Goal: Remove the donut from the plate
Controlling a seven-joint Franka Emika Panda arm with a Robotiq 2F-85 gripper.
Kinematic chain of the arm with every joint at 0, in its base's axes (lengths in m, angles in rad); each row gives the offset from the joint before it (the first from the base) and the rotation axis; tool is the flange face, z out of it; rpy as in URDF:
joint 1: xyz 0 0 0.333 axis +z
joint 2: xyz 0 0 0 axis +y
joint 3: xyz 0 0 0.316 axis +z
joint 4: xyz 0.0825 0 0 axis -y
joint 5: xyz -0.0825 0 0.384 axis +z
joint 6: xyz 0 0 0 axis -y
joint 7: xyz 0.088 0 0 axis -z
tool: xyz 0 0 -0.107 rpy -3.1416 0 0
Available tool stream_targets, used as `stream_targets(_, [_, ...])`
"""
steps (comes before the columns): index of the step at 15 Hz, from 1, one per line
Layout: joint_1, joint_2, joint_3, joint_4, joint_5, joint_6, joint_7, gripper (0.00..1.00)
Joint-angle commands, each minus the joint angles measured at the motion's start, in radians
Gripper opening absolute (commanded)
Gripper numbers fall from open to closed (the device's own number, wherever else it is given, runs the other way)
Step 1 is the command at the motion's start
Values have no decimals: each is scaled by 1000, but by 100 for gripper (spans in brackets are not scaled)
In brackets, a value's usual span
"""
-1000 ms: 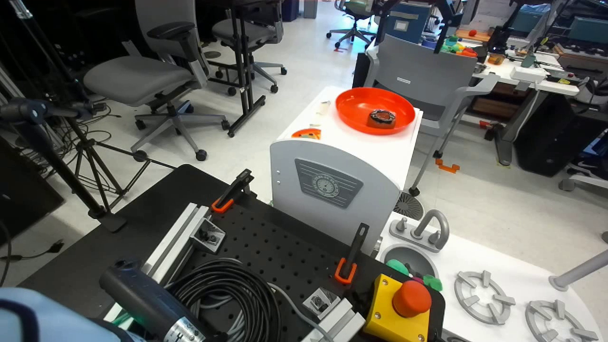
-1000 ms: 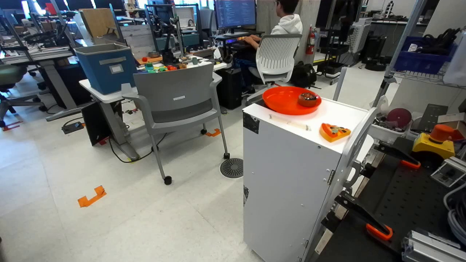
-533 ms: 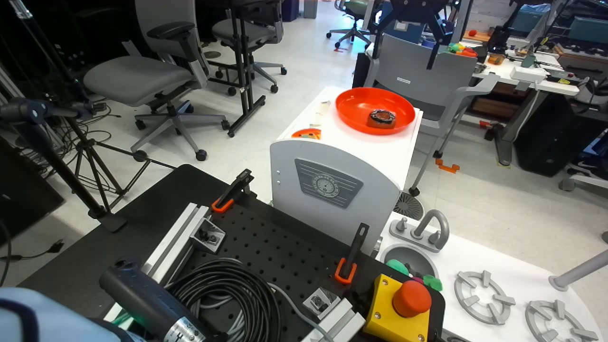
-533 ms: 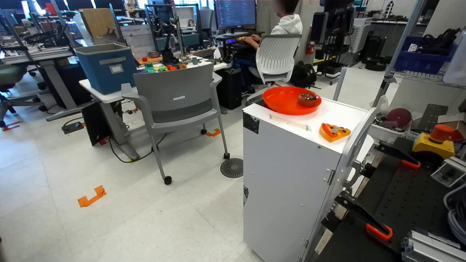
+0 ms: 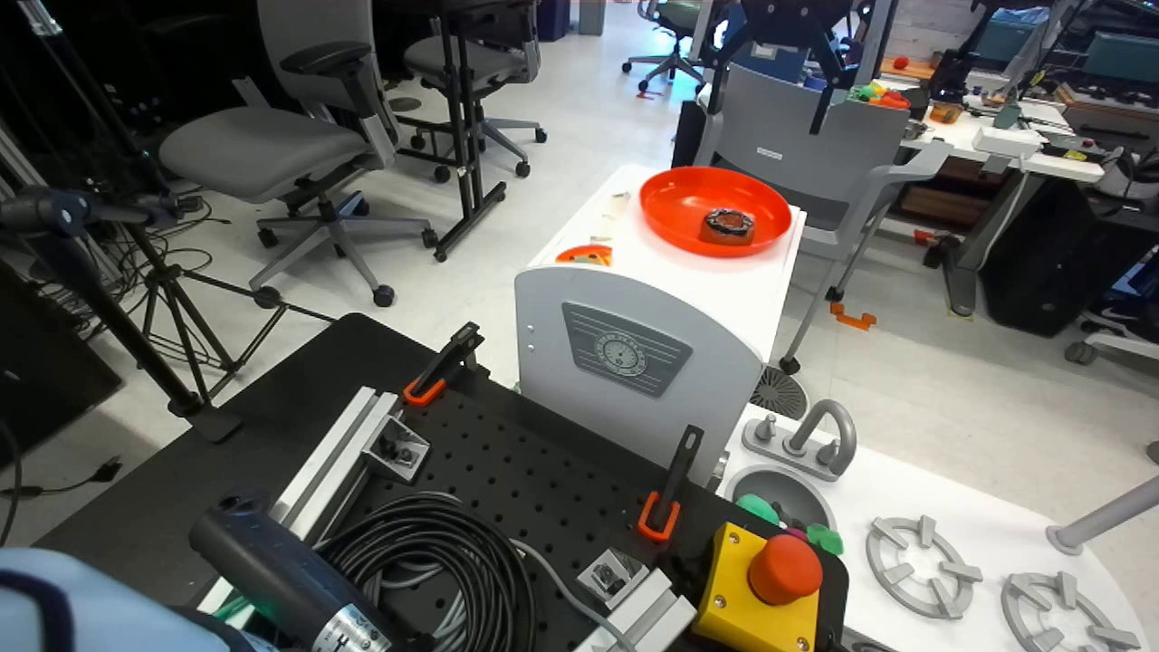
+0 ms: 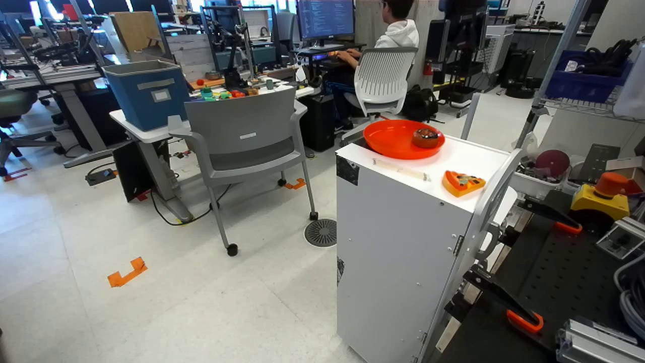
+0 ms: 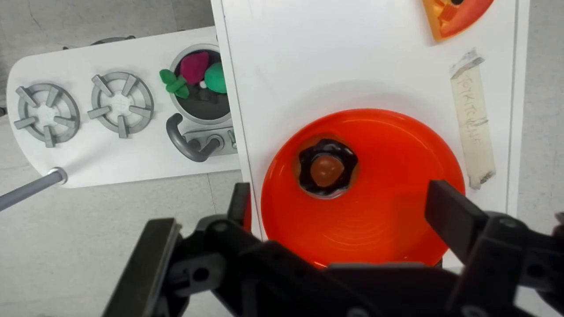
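Now, the gripper hangs up high, jaws spread wide in the wrist view, and both exterior views have it well apart from everything on the white cabinet. Down on that cabinet's top sits the bright orange plate, round and shallow, and yes, the donut is on it, brown with dark wavy icing facing up, lying near the rim on the side toward the sink! Farther along the same white top lies a pizza slice, apart from the plate, while a strip of pale tape with handwriting runs just beside the orange rim. Over on the lower counter, that sink holds green and magenta pieces, the curved faucet right next to it, then come two grey burner rings side by side. Across to the dark perforated board, where a coil of black cable lies looped and a red button tops its yellow box at the edge, and out in the background of an exterior view a person sits in front of a lit monitor
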Motion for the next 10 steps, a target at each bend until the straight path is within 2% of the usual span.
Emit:
stream_targets(1, [4, 14, 3, 25, 3, -11, 4, 100])
stream_targets(5, [5, 9, 1, 27, -23, -33, 2, 100])
stream_targets(6, [0, 0, 0, 2, -7, -3, 0, 100])
stream_targets(10, [0, 0, 0, 2, -8, -3, 0, 100])
